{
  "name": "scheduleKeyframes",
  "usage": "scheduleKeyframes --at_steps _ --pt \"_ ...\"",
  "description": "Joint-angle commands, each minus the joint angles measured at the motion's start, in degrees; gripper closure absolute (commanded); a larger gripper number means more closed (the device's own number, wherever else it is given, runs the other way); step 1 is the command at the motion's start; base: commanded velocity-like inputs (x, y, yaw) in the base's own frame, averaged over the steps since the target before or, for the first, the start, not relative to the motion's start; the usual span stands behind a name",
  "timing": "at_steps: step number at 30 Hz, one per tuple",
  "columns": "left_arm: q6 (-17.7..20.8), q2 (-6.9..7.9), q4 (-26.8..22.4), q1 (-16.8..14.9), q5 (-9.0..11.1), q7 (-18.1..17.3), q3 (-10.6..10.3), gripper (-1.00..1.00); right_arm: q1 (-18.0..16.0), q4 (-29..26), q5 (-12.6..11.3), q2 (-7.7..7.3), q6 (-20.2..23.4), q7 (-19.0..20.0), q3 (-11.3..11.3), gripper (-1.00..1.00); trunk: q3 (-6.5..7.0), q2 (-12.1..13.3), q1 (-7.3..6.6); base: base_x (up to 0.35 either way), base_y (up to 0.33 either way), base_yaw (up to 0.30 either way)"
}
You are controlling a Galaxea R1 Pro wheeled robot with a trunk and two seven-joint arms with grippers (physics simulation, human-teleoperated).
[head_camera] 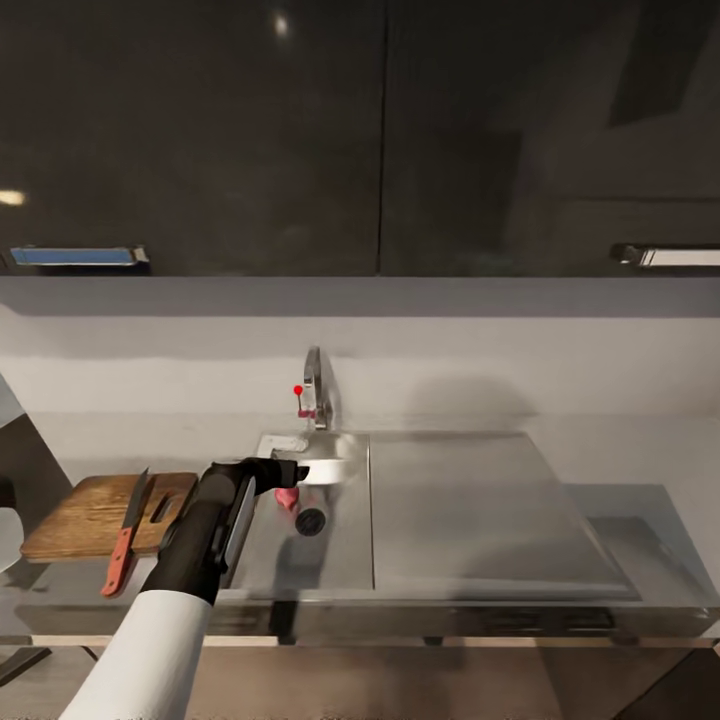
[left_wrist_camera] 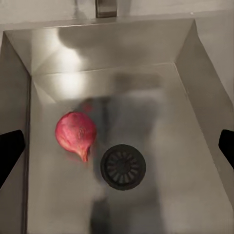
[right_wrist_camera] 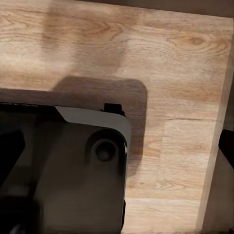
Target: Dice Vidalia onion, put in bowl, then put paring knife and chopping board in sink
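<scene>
Sink [head_camera: 330, 560]: steel basin with a round dark drain [left_wrist_camera: 123, 166], drainboard [head_camera: 490, 520] on its right, chrome faucet [head_camera: 313, 385] with a red dot behind.

Onion [left_wrist_camera: 75, 132]: reddish-pink, lying on the basin floor just beside the drain (pointed end toward it), untouched.

Left gripper [left_wrist_camera: 117, 151]: reaches over the basin from the left arm [head_camera: 200, 540]; its fingers [left_wrist_camera: 9, 151] are spread wide, one dark tip at each side of the wrist view, above the onion and apart from it.

Chopping board [head_camera: 95, 515]: brown wood, on the table [head_camera: 640, 460] left of the sink.

Paring knife [head_camera: 125, 545]: red handle, dark blade, lying across the board with its handle overhanging the near edge.

Right gripper: its fingers are spread wide; its wrist view shows wood flooring [right_wrist_camera: 170, 87] and a dark robot part [right_wrist_camera: 73, 165].
</scene>
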Motion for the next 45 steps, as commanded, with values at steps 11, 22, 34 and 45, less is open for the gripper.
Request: scheduleKeyframes --at_steps 11,22,34,45 --pt "-0.6 -0.05 1.0 -0.1 -0.6 -0.6 2.0 -1.0 0.0 0.0 -0.4 0.21 0.3 -0.1 0.5 -1.0 -1.15 -0.1 0.03 0.08 0.0 0.0" --pt "-0.7 -0.13 2.1 -0.1 -0.6 -0.6 2.0 -1.0 0.0 0.0 -0.4 0.3 0.3 -0.1 0.5 -1.0 -2.17 -0.1 0.03 0.224 0.0 0.0" --pt "-0.7 0.02 2.4 0.0 -0.6 -0.6 2.2 -1.0 0.0 0.1 -0.4 0.39 0.3 -0.1 0.5 -1.0 -3.29 -0.1 0.03 0.016 0.0 0.0" --pt "-0.7 0.04 3.5 -0.1 -0.6 -0.6 2.2 -1.0 0.0 0.1 -0.4 0.39 0.3 -0.1 0.5 -1.0 -4.31 -0.1 0.03 0.047 0.0 0.0"
